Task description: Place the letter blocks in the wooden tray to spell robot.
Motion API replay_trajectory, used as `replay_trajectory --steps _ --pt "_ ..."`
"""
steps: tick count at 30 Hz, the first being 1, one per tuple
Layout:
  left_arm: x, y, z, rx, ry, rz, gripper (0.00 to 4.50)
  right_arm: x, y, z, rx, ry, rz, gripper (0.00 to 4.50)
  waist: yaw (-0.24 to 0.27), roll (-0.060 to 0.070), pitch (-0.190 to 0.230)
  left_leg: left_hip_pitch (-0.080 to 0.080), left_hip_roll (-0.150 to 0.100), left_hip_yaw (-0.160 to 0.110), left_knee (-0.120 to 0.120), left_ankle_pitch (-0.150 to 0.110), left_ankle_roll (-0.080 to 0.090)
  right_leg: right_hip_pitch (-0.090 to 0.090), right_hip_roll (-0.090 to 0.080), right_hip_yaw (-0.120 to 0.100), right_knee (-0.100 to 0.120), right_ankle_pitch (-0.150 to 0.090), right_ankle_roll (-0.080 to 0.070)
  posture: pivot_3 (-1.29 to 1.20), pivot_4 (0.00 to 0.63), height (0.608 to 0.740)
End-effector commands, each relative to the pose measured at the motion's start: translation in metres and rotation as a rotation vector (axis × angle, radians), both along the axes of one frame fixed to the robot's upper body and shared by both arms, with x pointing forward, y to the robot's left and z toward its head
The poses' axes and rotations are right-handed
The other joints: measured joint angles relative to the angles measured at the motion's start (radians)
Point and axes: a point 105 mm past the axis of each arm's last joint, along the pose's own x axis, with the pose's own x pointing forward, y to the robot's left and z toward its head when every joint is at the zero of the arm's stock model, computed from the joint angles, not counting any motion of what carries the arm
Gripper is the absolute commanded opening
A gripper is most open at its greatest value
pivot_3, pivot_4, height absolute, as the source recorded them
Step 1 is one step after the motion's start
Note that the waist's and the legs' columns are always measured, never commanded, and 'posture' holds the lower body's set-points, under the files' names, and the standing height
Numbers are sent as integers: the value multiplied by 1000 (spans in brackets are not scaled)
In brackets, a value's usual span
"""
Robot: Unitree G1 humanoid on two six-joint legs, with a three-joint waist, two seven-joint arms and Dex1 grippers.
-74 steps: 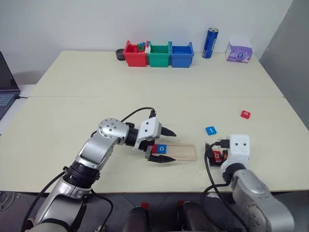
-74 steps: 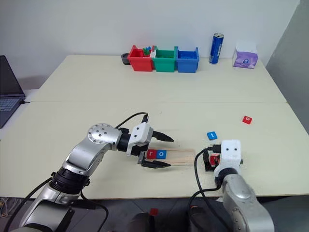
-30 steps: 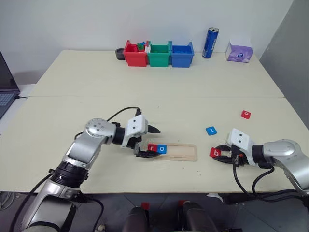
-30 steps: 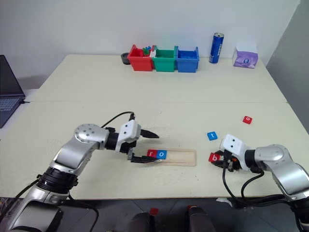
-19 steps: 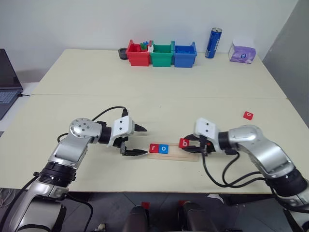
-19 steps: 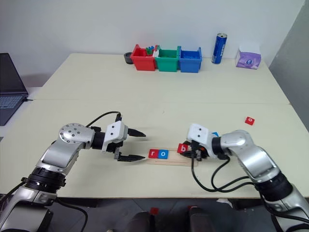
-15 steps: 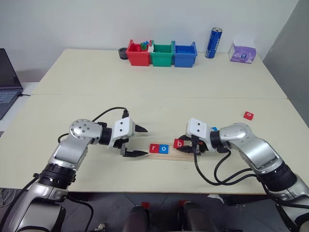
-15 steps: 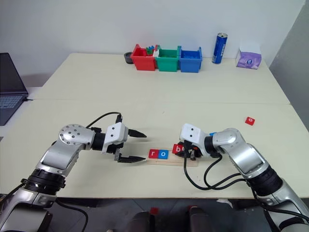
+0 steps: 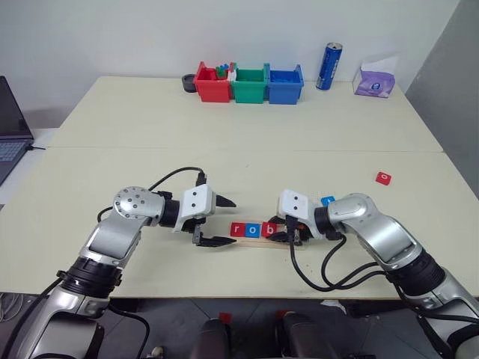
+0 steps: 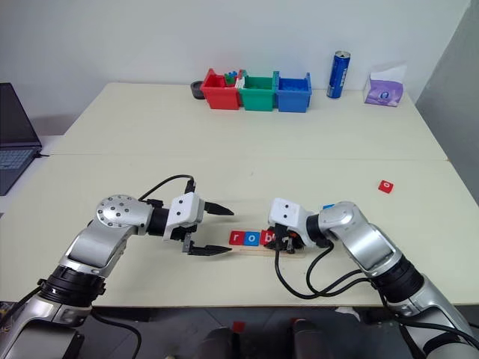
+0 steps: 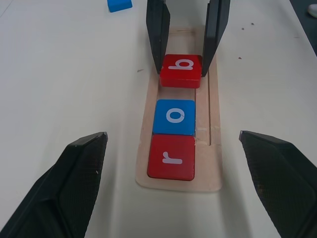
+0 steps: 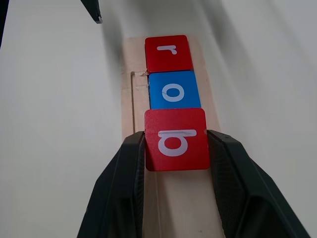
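Observation:
The wooden tray (image 11: 214,124) lies near the table's front edge. At its left end a red "r" letter block (image 11: 171,157) and a blue "o" letter block (image 11: 174,117) sit side by side. My right gripper (image 12: 176,139) is shut on a red "b" letter block (image 12: 175,139), held over the tray right beside the "o". I cannot tell whether the "b" rests in the groove. My left gripper (image 9: 233,222) stands open just left of the tray's end, holding nothing. A blue letter block (image 9: 327,200) peeks out behind my right arm. Another red letter block (image 9: 382,177) lies far right.
Red (image 9: 211,84), green (image 9: 248,84) and blue (image 9: 285,82) bins line the far edge. Beside them stand a blue can (image 9: 328,66) and a tissue box (image 9: 373,84). A laptop (image 9: 11,127) sits off the left edge.
My right gripper carried the "b" block leftward from the table beside the tray to a spot over the tray next to the "o". My left gripper backed off the tray's left end.

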Motion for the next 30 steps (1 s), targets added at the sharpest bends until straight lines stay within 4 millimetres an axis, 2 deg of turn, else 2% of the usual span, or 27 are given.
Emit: replay_trajectory --steps 1,15,16,22,23,27,30 --pt "0 -2 7 -10 -34 -13 4500 2 4 8 2 -37 8 1462 0 0 0 0 0 0 0 0 0 0 0 0 0 0 0 0 150 740" --pt "0 -2 6 -11 -38 -11 4500 6 6 5 -16 -41 4 1462 0 0 0 0 0 0 0 0 0 0 0 0 0 0 0 0 150 740" --pt "0 -2 6 -11 -38 -11 4500 6 6 6 -15 -42 4 2195 0 0 0 0 0 0 0 0 0 0 0 0 0 0 0 0 150 740" --pt "0 -2 5 -13 -37 -8 4500 6 7 13 7 -46 4 4286 0 0 0 0 0 0 0 0 0 0 0 0 0 0 0 0 150 740" --pt "0 -3 5 -13 -37 -8 4500 6 7 16 18 -47 5 4447 0 0 0 0 0 0 0 0 0 0 0 0 0 0 0 0 150 740" --pt "0 -3 5 -13 -37 -5 4500 2 7 37 95 -54 -4 4447 0 0 0 0 0 0 0 0 0 0 0 0 0 0 0 0 150 740" --pt "-1 -2 4 -14 -37 -2 4500 -3 2 42 119 -68 -27 4447 0 0 0 0 0 0 0 0 0 0 0 0 0 0 0 0 150 740"
